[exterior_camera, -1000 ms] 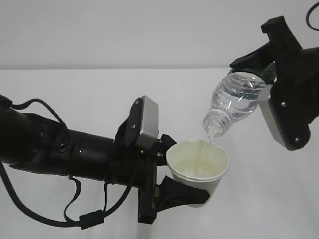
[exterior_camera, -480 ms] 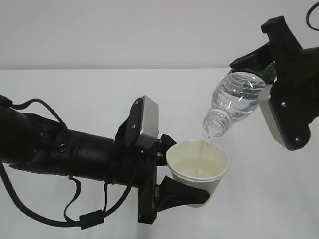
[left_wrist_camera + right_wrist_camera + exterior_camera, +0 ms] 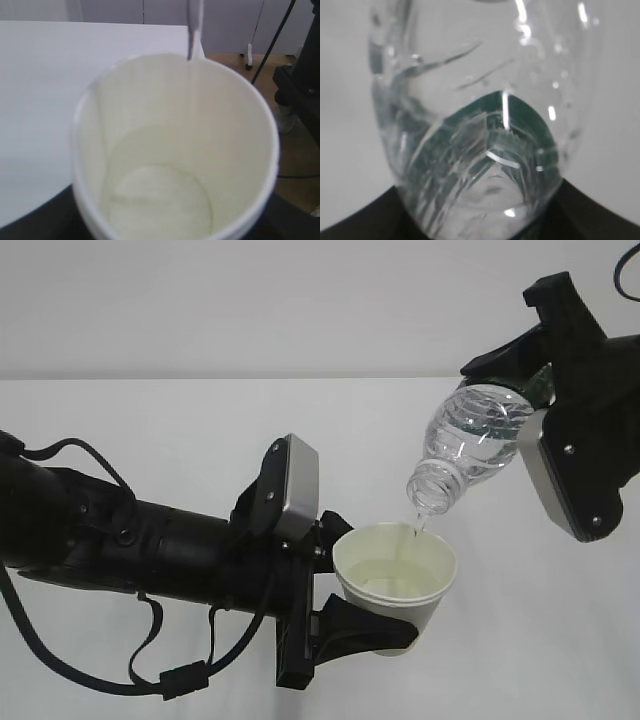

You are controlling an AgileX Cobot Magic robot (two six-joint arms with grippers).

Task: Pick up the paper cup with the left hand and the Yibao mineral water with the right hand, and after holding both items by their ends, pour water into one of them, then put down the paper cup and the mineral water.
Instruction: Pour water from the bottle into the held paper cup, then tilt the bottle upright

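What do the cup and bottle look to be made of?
Cup: looks like paper, matte white, with a rolled rim and a cream inside that seems lightly coated, since water pools in it. Bottle: clear thin plastic, glossy, with molded ribs, bright highlights and a dark green label band.

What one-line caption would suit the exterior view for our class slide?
Right gripper tips a clear bottle, pouring a thin stream of water into the white paper cup held by the left gripper.

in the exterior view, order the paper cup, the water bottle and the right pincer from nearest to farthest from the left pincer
1. paper cup, clamped in the left pincer itself.
2. Yibao mineral water, tilted above and right of the cup.
3. right pincer, upper right, gripping the bottle's base.
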